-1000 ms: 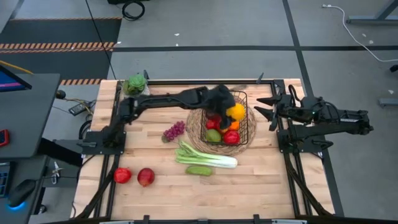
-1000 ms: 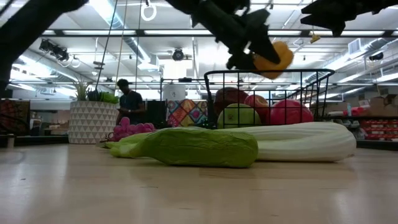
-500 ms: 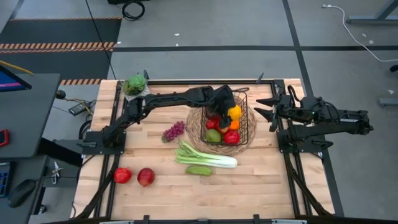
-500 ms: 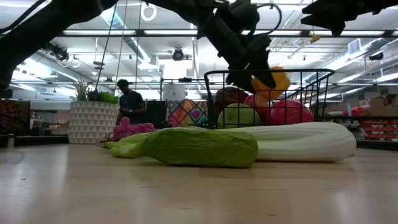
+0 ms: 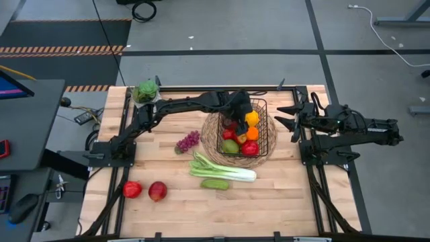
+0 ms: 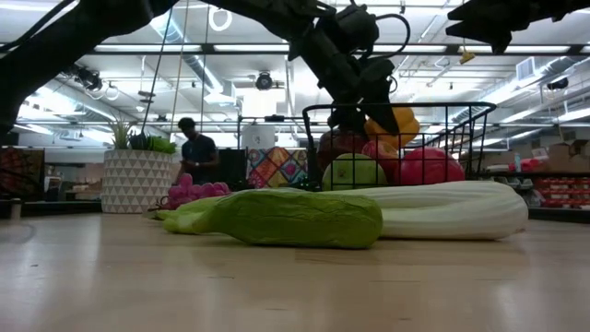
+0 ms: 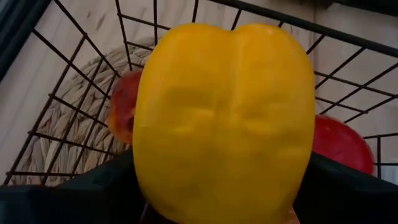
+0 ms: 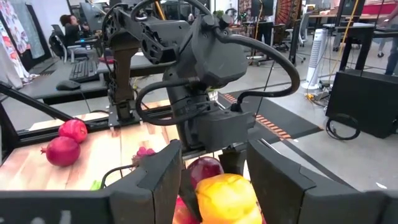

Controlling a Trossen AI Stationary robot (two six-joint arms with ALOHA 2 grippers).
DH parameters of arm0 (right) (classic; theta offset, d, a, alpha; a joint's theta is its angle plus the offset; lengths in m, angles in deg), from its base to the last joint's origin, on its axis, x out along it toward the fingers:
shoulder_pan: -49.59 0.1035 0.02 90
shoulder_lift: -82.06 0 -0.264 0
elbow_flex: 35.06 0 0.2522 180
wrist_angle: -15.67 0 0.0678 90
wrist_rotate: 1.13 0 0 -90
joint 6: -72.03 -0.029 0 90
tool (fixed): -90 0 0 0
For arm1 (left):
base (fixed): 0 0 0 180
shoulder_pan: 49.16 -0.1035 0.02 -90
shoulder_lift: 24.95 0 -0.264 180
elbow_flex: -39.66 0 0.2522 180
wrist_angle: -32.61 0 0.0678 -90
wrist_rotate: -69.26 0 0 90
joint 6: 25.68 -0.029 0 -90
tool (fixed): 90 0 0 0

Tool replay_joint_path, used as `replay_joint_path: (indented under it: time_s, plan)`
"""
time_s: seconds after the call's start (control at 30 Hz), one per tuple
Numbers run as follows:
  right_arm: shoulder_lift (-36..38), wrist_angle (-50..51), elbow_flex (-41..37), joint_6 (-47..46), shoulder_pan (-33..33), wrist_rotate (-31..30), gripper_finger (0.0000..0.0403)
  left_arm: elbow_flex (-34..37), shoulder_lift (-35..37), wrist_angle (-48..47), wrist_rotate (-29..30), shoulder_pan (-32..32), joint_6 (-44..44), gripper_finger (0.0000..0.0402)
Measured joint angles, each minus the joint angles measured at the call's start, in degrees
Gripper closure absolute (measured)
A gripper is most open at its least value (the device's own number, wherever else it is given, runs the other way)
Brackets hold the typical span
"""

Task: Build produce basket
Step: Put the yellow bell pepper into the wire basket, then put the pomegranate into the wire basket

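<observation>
The left gripper [image 5: 247, 121] hangs just inside the basket [image 5: 267, 144], its fingers pinching a yellow pepper [image 7: 224, 118] from both sides so it can be set down softly, not dropped. Below the fingers lie an apple [image 5: 250, 148] and other produce already packed, so the pepper probably goes on top of them. The right gripper [image 5: 285, 117] waits beside the basket with fingers spread, out of the way, while the leek [image 5: 225, 168], cucumber [image 5: 215, 183] and grapes [image 5: 188, 141] lie on the counter [image 5: 282, 202], not yet packed.
</observation>
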Motion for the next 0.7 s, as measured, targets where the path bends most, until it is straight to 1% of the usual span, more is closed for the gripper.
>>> replay_joint_path:
  time_s: [0.1,0.17,0.37,0.47,0.53,0.6,0.7]
  plan:
    - [0.0,0.0,0.0,0.0,0.0,0.0,0.0215,0.0,0.0,0.1,0.0,0.0,-0.4,0.0082]
    - [0.0,0.0,0.0,0.0,0.0,0.0,0.0215,0.0,0.0,0.2,0.0,0.0,-0.4,0.0074]
    - [0.0,0.0,0.0,0.1,0.0,0.0,0.0215,0.0,0.0,0.5,0.7,0.0,-0.5,0.0010]
    - [0.0,0.0,0.0,0.2,0.0,0.0,0.0215,-0.3,0.0,-0.6,0.7,0.0,-0.6,0.0012]
    - [0.0,0.0,0.0,0.2,0.0,0.0,0.0215,-1.8,0.0,-2.5,0.6,0.0,-0.6,0.0017]
    - [0.0,0.0,0.0,0.2,0.0,0.0,0.0215,-4.3,0.1,-4.2,0.6,-0.1,-2.2,0.0018]
    - [0.0,0.0,0.0,0.2,0.0,0.0,0.0215,-9.5,0.1,-10.3,0.7,-0.1,-6.3,0.0019]
